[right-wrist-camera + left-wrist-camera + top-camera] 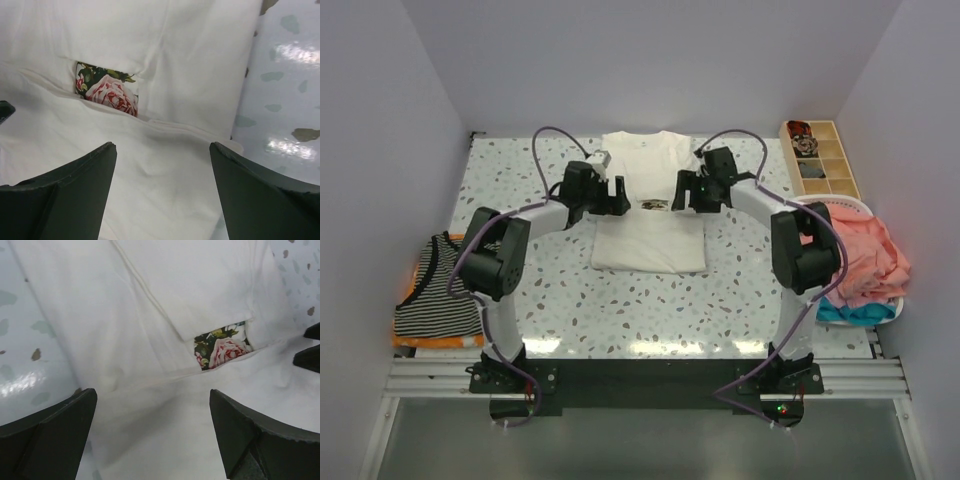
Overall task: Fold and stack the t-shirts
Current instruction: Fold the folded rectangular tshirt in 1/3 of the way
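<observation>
The left gripper has its jaws spread wide with nothing between them. It sits low over the left side of a cream t-shirt. The right gripper also has its jaws apart and empty, and sits low over the shirt's right side. It is hard to tell whether either gripper's fingertips touch the cloth.

Between the two grippers, a small patch of rose print shows through a gap where the shirt's sides are folded inward over the chest. The cream t-shirt lies flat in the middle of the speckled table, collar toward the far wall.

At the table's left edge, a black-and-white striped t-shirt lies on an orange t-shirt. At the right edge, a coral-pink t-shirt is heaped over a blue t-shirt. A compartmented wooden tray stands at the far right corner.
</observation>
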